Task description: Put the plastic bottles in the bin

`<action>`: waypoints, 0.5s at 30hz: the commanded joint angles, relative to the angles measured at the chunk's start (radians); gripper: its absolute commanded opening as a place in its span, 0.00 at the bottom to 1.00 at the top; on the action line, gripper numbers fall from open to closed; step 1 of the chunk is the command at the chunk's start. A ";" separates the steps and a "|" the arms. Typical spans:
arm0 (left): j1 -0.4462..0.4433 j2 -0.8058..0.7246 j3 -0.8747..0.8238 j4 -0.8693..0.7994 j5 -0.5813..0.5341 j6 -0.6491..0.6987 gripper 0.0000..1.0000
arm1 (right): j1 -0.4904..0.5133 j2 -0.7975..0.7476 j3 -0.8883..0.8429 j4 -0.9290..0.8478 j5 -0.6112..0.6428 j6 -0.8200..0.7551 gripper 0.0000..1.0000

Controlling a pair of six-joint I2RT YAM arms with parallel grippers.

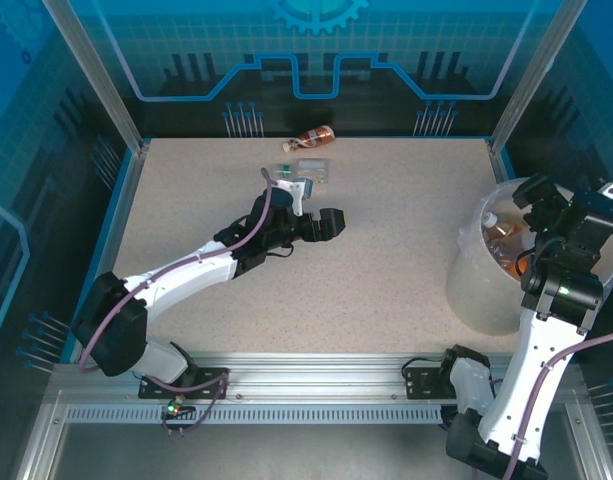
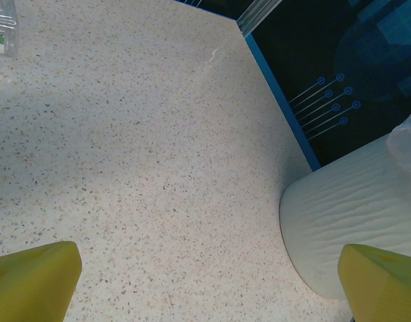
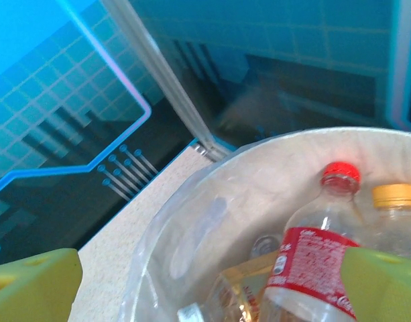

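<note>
Two plastic bottles lie on the table at the back: a brown-orange one [image 1: 314, 134] by the far wall and a clear one [image 1: 308, 169] just in front of it, its corner showing as a clear bottle [image 2: 0, 30] in the left wrist view. My left gripper [image 1: 324, 224] [image 2: 208, 295] hovers open over bare table, just short of the clear one, nothing between its yellow fingers [image 2: 31, 282]. The white bin [image 1: 481, 290] [image 2: 353, 215] [image 3: 259, 168] stands at the right. My right gripper [image 1: 548, 205] [image 3: 208, 295] hangs open above it. Inside lie a red-capped bottle [image 3: 319, 255], an orange-capped one [image 3: 393, 201] and a yellow-labelled one [image 3: 265, 288].
A blue-edged wall [image 1: 306, 80] closes the back of the table and metal posts [image 1: 106, 90] stand at the corners. The speckled tabletop [image 1: 386, 270] stretches between my left gripper and the bin. A clear liner [image 3: 158, 268] hangs over the bin's rim.
</note>
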 commanded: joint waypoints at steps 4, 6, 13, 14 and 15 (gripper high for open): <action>0.051 0.010 0.032 -0.037 -0.026 -0.063 0.99 | 0.089 -0.012 0.018 0.052 -0.294 -0.086 1.00; 0.069 0.009 0.025 -0.037 -0.022 -0.083 0.99 | 0.142 -0.012 0.013 0.070 -0.308 -0.097 1.00; 0.116 0.009 0.019 -0.075 -0.052 -0.132 0.99 | 0.406 0.023 -0.027 0.189 -0.350 -0.148 1.00; 0.125 0.011 0.020 -0.088 -0.063 -0.138 0.99 | 0.444 0.037 -0.029 0.206 -0.349 -0.158 1.00; 0.134 0.012 0.021 -0.097 -0.071 -0.145 0.99 | 0.482 0.049 -0.032 0.219 -0.346 -0.167 1.00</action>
